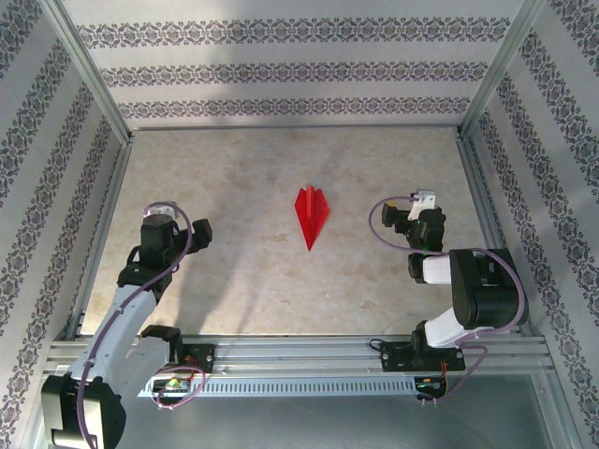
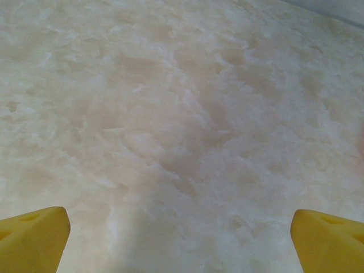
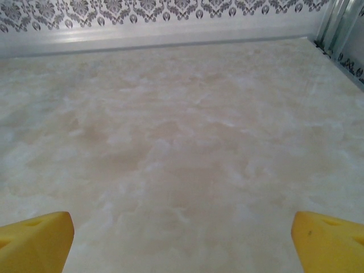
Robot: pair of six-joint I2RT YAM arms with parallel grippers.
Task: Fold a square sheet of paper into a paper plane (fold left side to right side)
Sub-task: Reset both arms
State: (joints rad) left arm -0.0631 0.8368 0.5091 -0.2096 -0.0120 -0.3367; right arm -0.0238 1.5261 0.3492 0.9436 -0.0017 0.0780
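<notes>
Yellow fingertips [image 2: 34, 242] are seen at the bottom corners of each wrist view, spread wide with nothing but bare table [image 2: 182, 114] between them — the left gripper [image 2: 182, 244] and the right gripper [image 3: 182, 244] are both released and empty. From above, the paper plane [image 1: 312, 215] is seen lying flat at the middle of the table, between the two arms and well apart from each, its point turned toward the near edge. The folding is judged to be finished or nearly so. Trouble could be caused by any further touch: thin paper on a smooth surface is easily pushed into a skid rather than pinned, and a finger brought down off the centre crease could flatten a wing or let the folds spring apart — a crooked dart would be left
</notes>
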